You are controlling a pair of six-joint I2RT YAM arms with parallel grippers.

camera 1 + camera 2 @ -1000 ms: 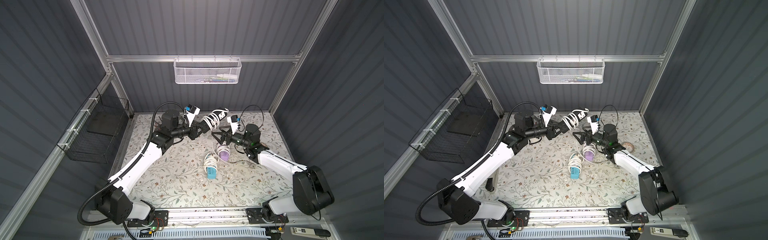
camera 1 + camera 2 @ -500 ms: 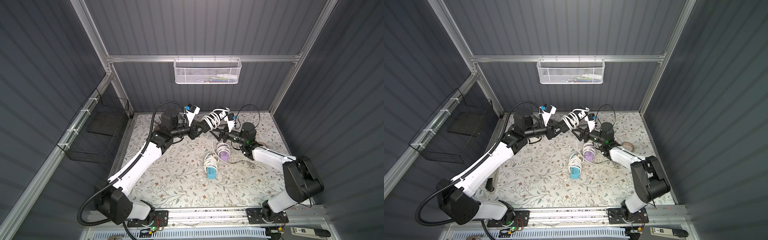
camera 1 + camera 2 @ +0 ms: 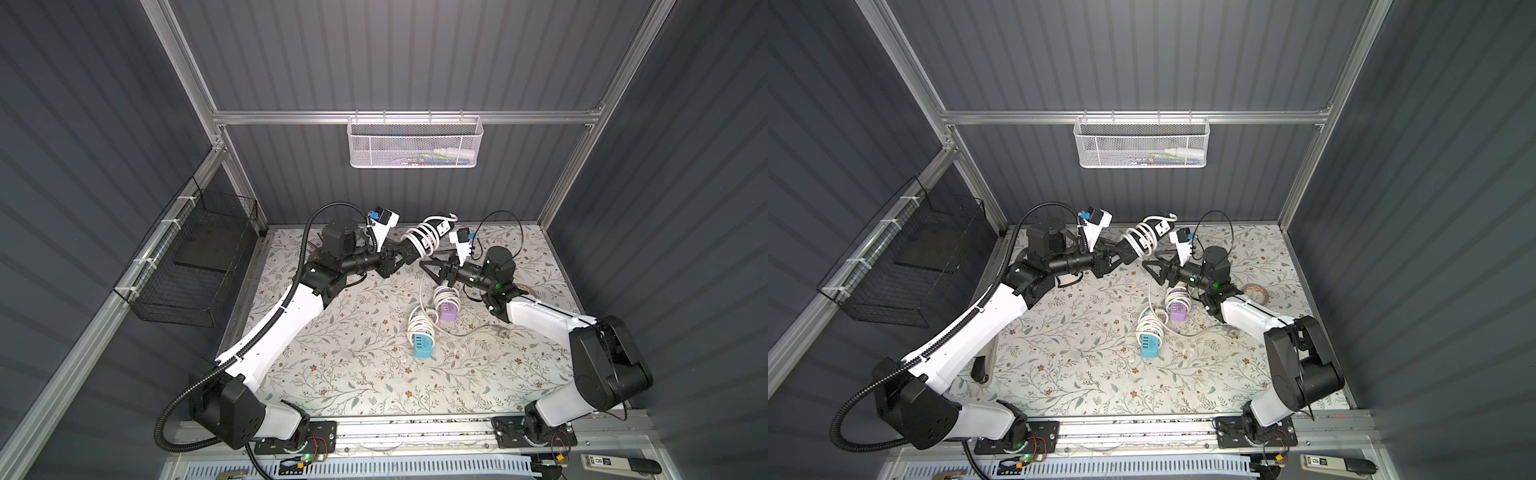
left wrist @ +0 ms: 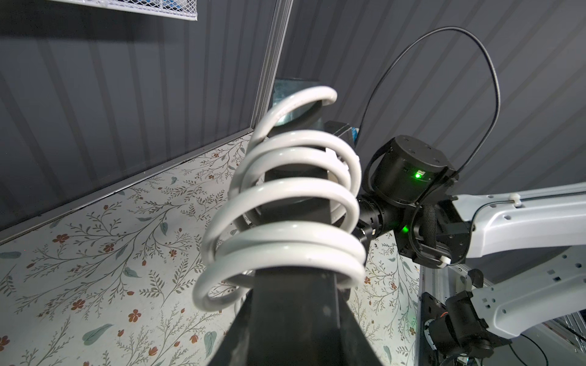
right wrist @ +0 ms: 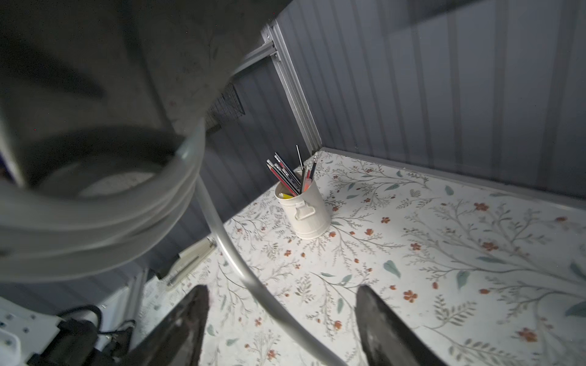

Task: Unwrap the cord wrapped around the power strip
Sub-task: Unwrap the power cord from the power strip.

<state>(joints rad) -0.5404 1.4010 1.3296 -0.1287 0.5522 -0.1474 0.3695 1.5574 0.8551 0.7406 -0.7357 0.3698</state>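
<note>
Right claw [image 5: 282, 288] reopened astride loose cord [image 5: 222, 234] beside power strip [image 3: 438, 225].

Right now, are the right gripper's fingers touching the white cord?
Apart. The right wrist view shows the cord passing between the fingers, table showing either side.

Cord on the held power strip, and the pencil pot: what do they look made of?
Cord: probably smooth plastic or rubbery sheath, glossy white, highlights along its coils. Pencil pot: likely painted metal, cream, matte, with a rolled rim and tab handle; ceramic is possible.
</note>
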